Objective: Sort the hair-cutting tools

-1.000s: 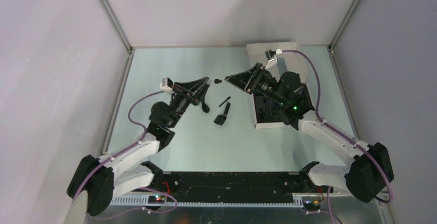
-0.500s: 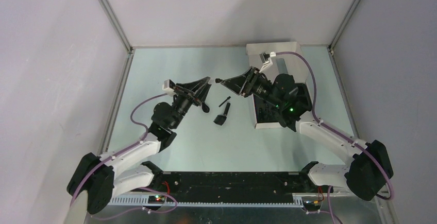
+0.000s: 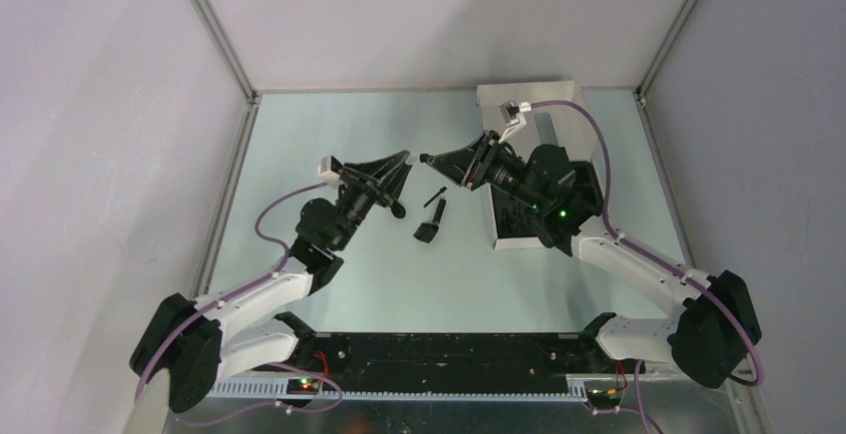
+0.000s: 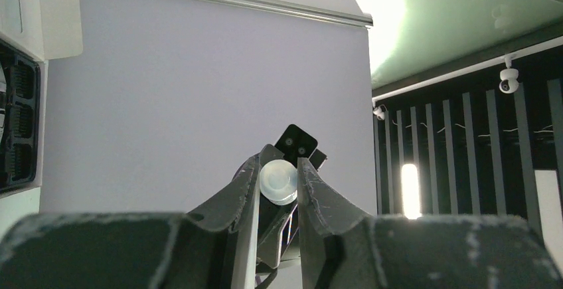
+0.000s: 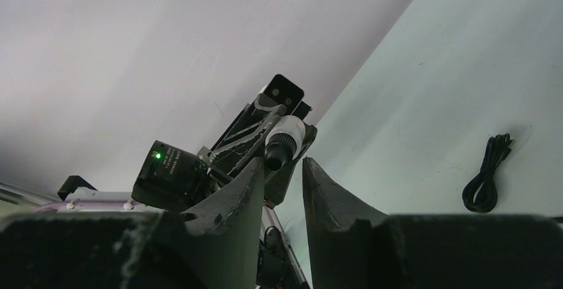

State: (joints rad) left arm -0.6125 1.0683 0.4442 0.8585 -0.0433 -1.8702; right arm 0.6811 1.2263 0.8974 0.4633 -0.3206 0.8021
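Pale green counter (image 3: 329, 135), grey walls (image 3: 449, 15). My left pincer (image 3: 403, 158) clamps a small white, black-capped bottle (image 5: 284, 137); my right pincer (image 3: 427, 158) stands narrowly apart.

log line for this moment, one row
left pincer: shut on small bottle | right pincer: open at its black cap | black cord: on table

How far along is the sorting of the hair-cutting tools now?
Done: unclear, the right arm covers most of the box. In hand: the left fingers pinch a small bottle, and the right fingers stand open by its black cap. Left: the coiled cord, thin brush and black attachment lie loose on the table.
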